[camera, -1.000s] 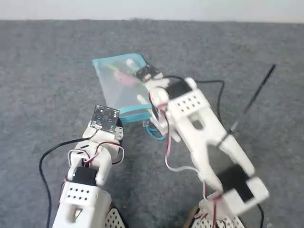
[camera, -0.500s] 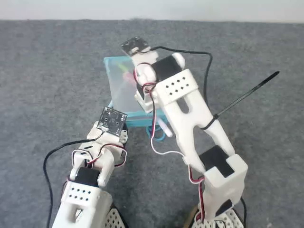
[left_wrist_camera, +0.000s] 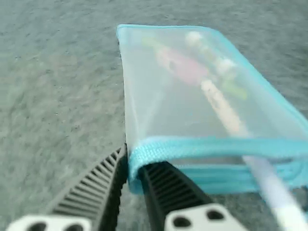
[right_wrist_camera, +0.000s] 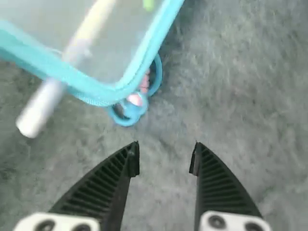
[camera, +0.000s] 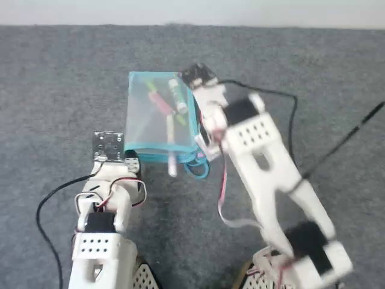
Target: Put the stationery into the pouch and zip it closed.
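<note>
The translucent pouch (camera: 157,117) with teal trim lies on the grey carpet and holds pink, green and white pens (left_wrist_camera: 192,62). A white pen (camera: 172,162) sticks out of its open near edge, also seen as the white pen (right_wrist_camera: 45,108). My left gripper (left_wrist_camera: 134,168) is shut on the near-left corner of the pouch's zipper edge (left_wrist_camera: 202,147). My right gripper (right_wrist_camera: 163,161) is open well above the carpet, a short way from the teal ring pull (right_wrist_camera: 130,108) at the pouch's near-right corner, with nothing between its fingers.
Grey carpet (camera: 60,78) stretches all around the pouch. A thin black rod (camera: 349,135) slants at the right. Cables (camera: 54,192) trail from both arms near the front.
The right arm swung off the top of the pouch to its right side. The left arm shifted left with the pouch corner, and the pouch turned squarer to the arms.
</note>
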